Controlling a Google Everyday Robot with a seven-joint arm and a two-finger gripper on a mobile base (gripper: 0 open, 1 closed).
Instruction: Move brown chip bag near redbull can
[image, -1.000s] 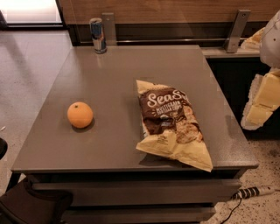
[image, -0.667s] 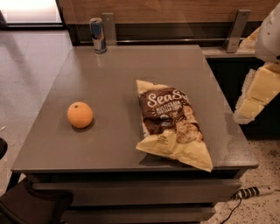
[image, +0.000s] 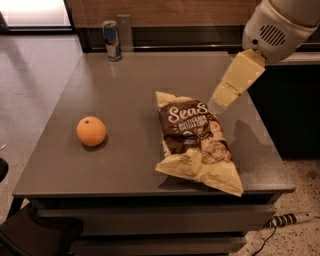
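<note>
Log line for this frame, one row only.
brown chip bag: flat, front right | gripper: by its far right corner | redbull can: upright, far left | orange: left of bag | bag not near can

White "SeaS" on brown chip bag panel; smaller print unreadable; pincer beside bag's top-right corner.

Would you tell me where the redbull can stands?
The redbull can stands far left on the table, beyond the orange; the gripper hovers beside the brown chip bag.

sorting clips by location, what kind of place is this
Probably an office break area: grey table, redbull can, brown chip bag, orange. The pincer hovers near the bag's far-right corner.
</note>
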